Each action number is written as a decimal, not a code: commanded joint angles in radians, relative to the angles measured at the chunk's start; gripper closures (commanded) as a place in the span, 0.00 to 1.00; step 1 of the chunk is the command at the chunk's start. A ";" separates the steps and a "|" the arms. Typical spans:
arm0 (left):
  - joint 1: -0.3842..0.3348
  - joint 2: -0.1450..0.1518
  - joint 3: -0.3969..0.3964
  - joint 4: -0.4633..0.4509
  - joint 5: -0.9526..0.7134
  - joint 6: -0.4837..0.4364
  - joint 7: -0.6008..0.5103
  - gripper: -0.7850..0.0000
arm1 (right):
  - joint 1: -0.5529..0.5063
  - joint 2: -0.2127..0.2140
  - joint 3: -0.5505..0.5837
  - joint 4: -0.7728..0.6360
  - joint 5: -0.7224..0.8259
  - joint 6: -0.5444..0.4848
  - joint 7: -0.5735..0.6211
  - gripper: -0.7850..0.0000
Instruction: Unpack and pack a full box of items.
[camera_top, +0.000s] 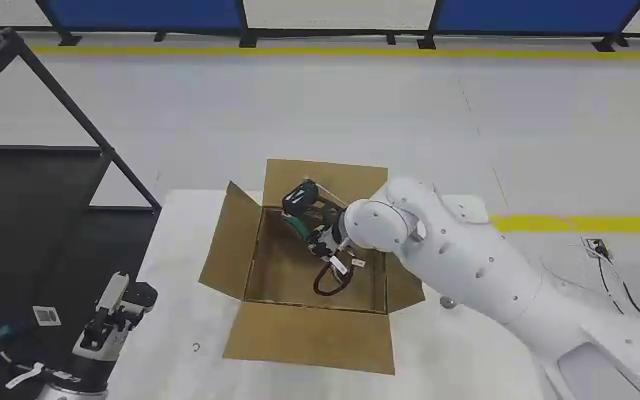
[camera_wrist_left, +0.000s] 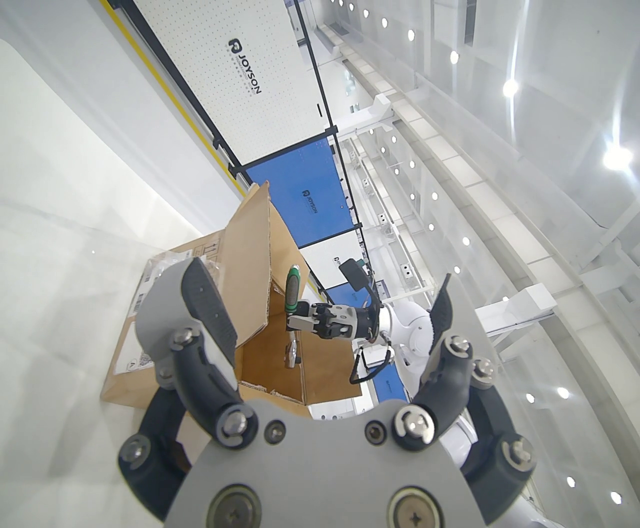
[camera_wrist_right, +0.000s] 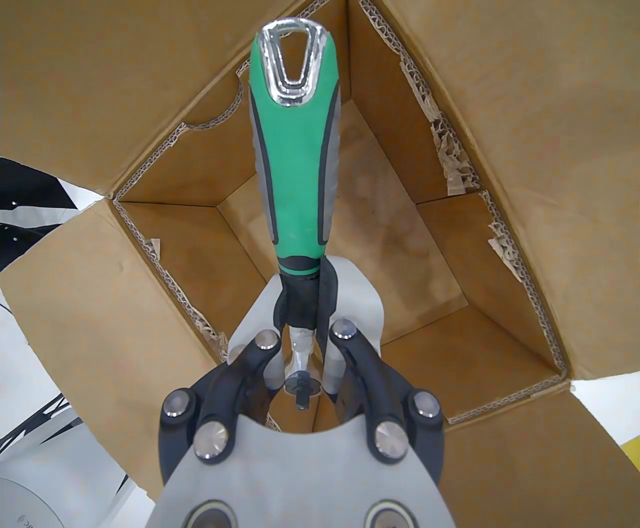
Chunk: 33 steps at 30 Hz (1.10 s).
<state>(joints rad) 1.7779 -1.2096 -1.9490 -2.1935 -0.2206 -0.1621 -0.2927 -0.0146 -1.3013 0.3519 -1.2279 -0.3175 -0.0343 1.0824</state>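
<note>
The right gripper (camera_wrist_right: 304, 306) pinches the wrench (camera_wrist_right: 295, 165) flat over the box (camera_top: 310, 342), its green handle pointing toward the back flap, and the left gripper (camera_wrist_left: 321, 281) is spread apart.

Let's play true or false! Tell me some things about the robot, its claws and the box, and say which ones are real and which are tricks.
1. The right claw is shut on a green-handled tool. True.
2. The cardboard box has its flaps closed. False: the flaps are folded outward and the box is open.
3. The left claw is holding something. False: it is open, with nothing between its fingers, and it is away from the box.
4. The green-handled tool is held over the open box. True.
</note>
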 joint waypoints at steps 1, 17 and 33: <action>0.000 0.000 0.000 0.000 0.000 0.000 0.000 0.00 | -0.001 -0.007 -0.008 0.006 -0.024 -0.005 0.005 1.00; 0.000 0.000 0.000 0.000 0.000 0.000 0.000 0.00 | 0.002 -0.150 -0.095 0.265 -0.126 -0.015 -0.016 1.00; 0.000 0.000 0.000 0.000 0.000 0.000 0.000 0.00 | 0.017 -0.345 -0.164 0.602 -0.179 -0.092 0.071 1.00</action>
<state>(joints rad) 1.7779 -1.2096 -1.9490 -2.1935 -0.2206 -0.1622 -0.2927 0.0023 -1.6355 0.1910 -0.6428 -0.4922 -0.1179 1.1475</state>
